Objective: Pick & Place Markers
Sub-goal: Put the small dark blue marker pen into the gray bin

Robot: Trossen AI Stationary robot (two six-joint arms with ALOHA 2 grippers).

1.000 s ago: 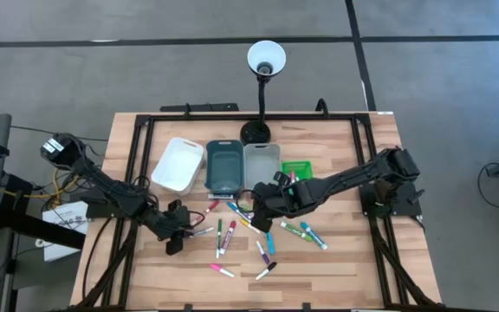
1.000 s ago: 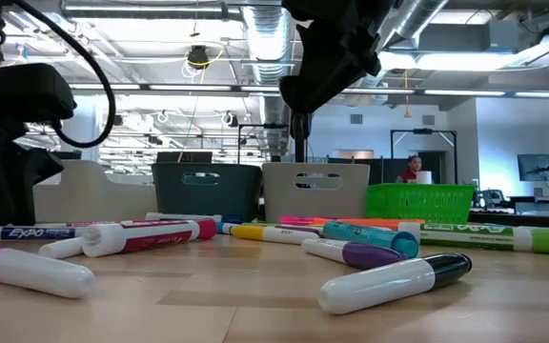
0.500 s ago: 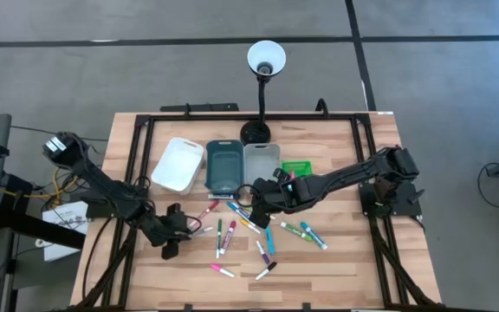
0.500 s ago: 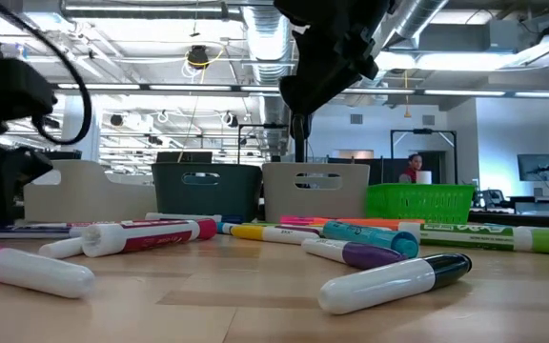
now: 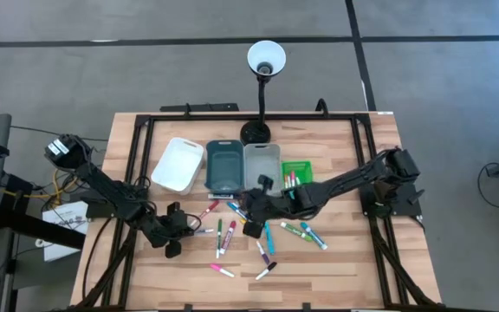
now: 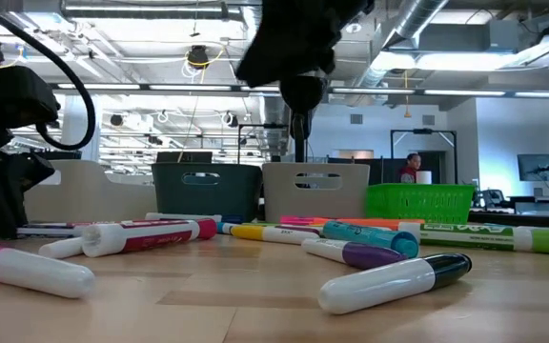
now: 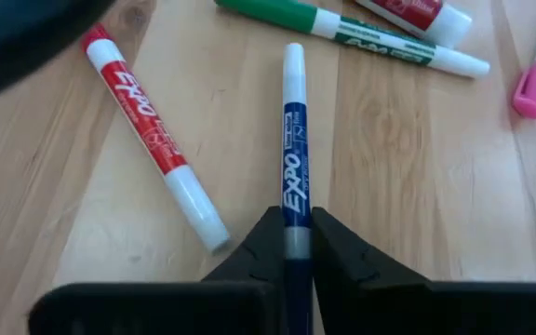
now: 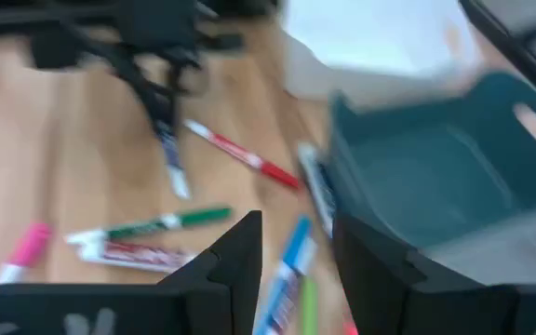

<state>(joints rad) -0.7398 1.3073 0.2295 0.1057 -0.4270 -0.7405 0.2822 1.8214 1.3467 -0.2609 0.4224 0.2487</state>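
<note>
Wooden table (image 5: 336,260), left gripper (image 7: 296,244) pinching blue marker (image 7: 292,149), right gripper (image 8: 291,244) parted, empty

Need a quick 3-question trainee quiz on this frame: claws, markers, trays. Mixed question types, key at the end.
1. The left claw is: A) open above bare wood, B) shut on the thin blue EXPO marker pen lying on the table, C) inside a tray.
2. True or false: the right claw is shut on a marker.
3. Fill in: the dark teal plastic tray stands between the white plastic tray and the ___ plastic tray.

Key:
1. B
2. False: it is open and holds nothing, above the scattered markers.
3. grey
</note>
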